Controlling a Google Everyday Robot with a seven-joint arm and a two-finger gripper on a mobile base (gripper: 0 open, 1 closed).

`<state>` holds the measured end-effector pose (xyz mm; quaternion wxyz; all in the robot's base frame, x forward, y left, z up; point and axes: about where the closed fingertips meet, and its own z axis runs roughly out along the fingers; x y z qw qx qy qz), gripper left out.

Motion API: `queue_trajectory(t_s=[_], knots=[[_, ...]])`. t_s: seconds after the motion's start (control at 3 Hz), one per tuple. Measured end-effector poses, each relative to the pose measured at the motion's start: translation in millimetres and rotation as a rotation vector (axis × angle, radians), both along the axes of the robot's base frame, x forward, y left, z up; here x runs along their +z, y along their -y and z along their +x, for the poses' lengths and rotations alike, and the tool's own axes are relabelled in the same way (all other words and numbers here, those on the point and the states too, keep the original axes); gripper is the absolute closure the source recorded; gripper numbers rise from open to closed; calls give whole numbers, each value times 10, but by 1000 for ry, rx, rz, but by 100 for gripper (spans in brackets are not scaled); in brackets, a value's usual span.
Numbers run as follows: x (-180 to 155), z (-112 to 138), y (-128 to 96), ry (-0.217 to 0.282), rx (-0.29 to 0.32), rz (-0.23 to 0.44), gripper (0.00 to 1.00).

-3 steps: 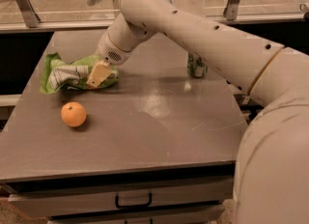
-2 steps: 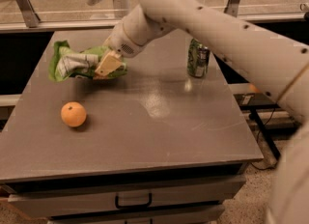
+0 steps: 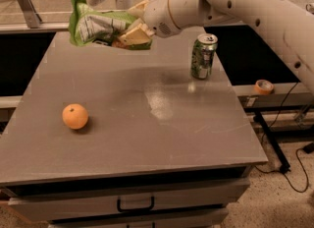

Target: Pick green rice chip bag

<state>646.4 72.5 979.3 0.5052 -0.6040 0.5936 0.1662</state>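
The green rice chip bag (image 3: 95,24) is a crumpled light-green foil bag with white printed panels. It hangs in the air above the far left part of the grey table (image 3: 147,124). My gripper (image 3: 133,30) is shut on the bag's right end, with its cream-coloured fingers (image 3: 135,36) clamped over the foil. The white arm reaches in from the upper right. The bag is clear of the table top.
An orange (image 3: 75,116) lies on the table's left side. An upright green soda can (image 3: 202,56) stands at the right rear. A drawer handle (image 3: 135,205) is below the front edge. A tape roll (image 3: 264,87) sits on a shelf to the right.
The gripper has lifted the bag off the table and carried it upward. The view has not shifted, so the table looks no larger or closer.
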Motion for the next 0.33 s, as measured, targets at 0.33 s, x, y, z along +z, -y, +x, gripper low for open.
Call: queue_trajectory(t_s=[0.33], knots=[[-8, 3, -1, -1, -1, -3, 100]])
